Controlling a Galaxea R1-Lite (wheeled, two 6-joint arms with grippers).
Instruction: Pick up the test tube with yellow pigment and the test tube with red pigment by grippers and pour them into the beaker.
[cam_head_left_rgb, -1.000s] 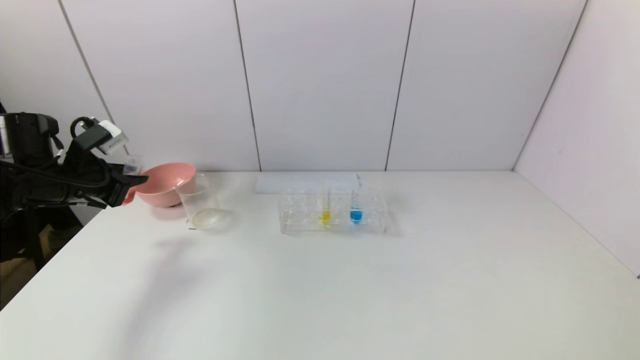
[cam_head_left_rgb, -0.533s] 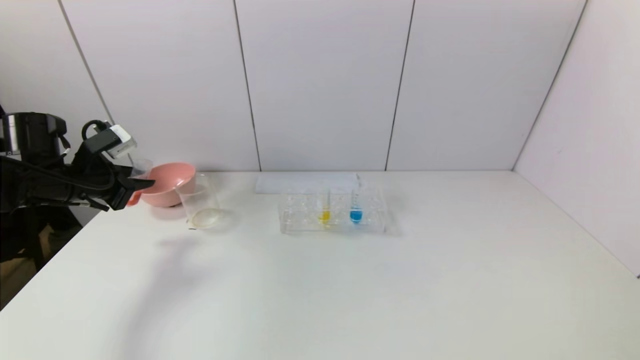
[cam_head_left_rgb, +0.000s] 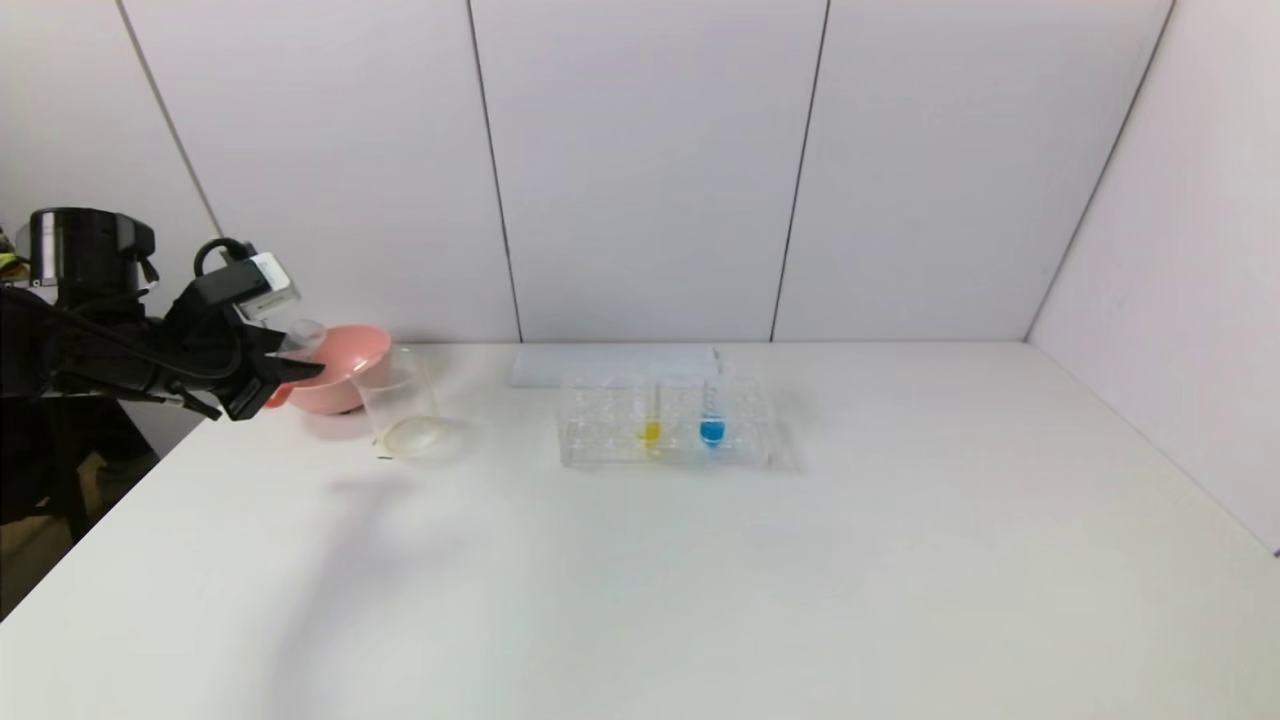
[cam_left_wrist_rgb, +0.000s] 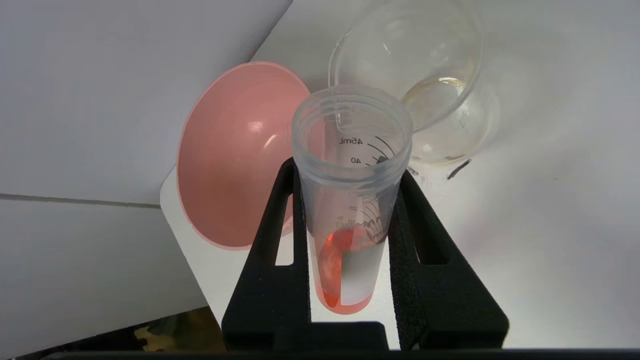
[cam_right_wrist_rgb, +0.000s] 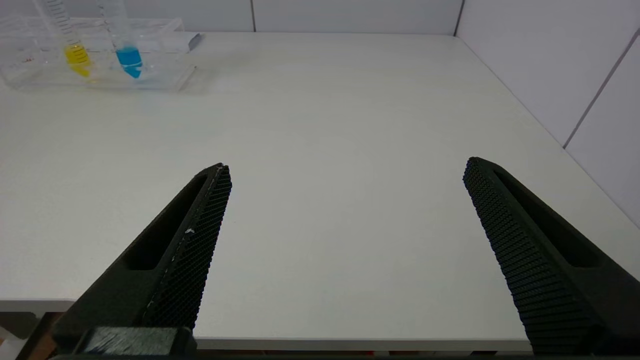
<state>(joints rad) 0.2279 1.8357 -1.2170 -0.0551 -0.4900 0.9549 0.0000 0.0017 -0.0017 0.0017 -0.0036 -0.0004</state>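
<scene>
With my left gripper (cam_left_wrist_rgb: 350, 235) clamped on the test tube with red pigment (cam_left_wrist_rgb: 350, 200), tilted at the left edge of the head view, the beaker (cam_head_left_rgb: 398, 402) sits just right of it beside the pink bowl (cam_head_left_rgb: 335, 370). My worry: tipping too early would spill red short of the beaker's rim. White table (cam_head_left_rgb: 700, 580), pale panelled walls; the test tube with yellow pigment (cam_head_left_rgb: 650, 410) waits in the rack (cam_head_left_rgb: 600, 425), right gripper (cam_right_wrist_rgb: 345, 225) wide open, empty.

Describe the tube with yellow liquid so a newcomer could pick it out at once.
Start at the clear plastic rack standing near the middle of the white table, toward the back wall. Two tubes stand upright in it, side by side. The yellow tube is the one nearer the glass beaker; its neighbour, the blue tube, holds blue liquid.
</scene>
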